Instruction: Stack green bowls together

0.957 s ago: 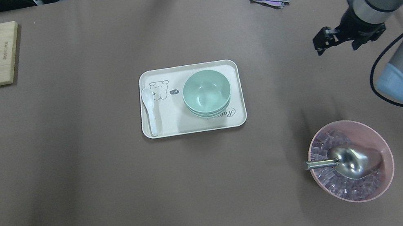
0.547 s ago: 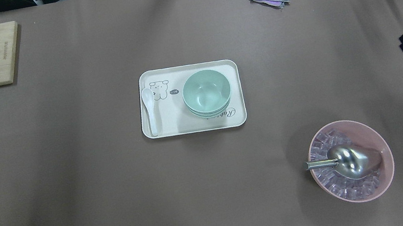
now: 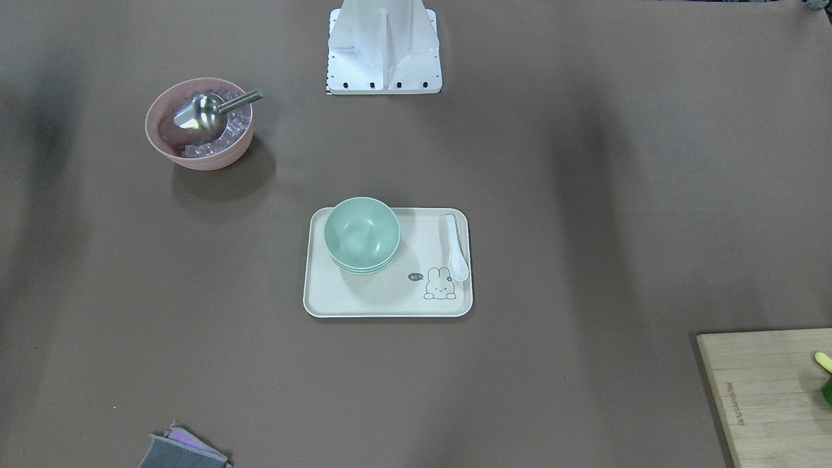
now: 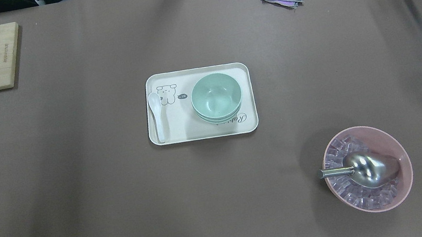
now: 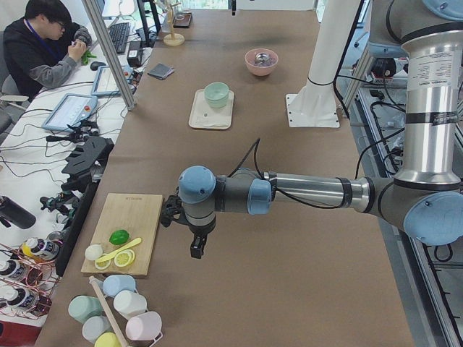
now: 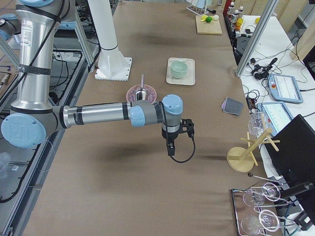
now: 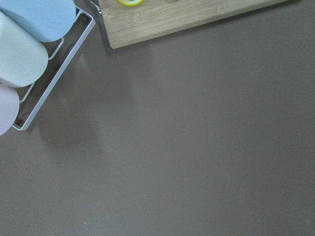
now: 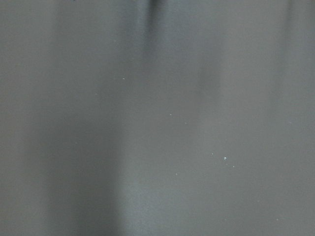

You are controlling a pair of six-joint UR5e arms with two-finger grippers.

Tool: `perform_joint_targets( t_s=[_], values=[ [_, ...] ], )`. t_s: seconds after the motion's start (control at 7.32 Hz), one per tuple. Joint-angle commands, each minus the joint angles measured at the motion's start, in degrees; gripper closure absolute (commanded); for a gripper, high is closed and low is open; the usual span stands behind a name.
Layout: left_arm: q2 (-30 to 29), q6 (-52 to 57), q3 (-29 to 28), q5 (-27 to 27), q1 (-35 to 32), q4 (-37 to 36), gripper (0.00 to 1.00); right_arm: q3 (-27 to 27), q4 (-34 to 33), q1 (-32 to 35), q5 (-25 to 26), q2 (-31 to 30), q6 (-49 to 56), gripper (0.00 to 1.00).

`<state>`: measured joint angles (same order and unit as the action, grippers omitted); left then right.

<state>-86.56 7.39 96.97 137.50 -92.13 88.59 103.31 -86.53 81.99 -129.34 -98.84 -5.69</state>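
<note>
Lower green bowls (image 4: 216, 120) mostly hidden, left pincer (image 5: 196, 251), right pincer (image 6: 170, 149) too small to tell

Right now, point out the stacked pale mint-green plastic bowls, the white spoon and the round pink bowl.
stacked pale mint-green plastic bowls (image 4: 216, 96): overhead view, top bowl's inside.
white spoon (image 4: 158, 121): overhead view, its handle.
round pink bowl (image 4: 404, 162): overhead view, right wall.

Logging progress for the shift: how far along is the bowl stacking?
Looks done: the green bowls sit nested in one stack on the tray. In hand: nothing seen; the left hand and right hand hang over the table, far from the tray. Left: no loose green bowl visible.
</note>
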Motion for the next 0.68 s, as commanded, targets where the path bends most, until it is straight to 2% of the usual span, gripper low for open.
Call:
perform_joint_targets(
  t_s=[0.0,0.27,0.55],
  values=[
    [0.7,-2.4,0.1,3.8,-0.2,0.3,0.01,-7.6,0.7,6.1,-1.8,-0.7,3.6,0.00],
    [2.3,-2.0,0.9,3.8,-0.2,0.5,0.01,-8.6,0.8,7.0,0.1,-1.9,3.5,0.00],
    [3.0,-2.1,0.3,3.8,0.0,0.6,0.01,-6.6,0.8,7.1,-0.2,-1.7,3.1,0.00]
  ],
)
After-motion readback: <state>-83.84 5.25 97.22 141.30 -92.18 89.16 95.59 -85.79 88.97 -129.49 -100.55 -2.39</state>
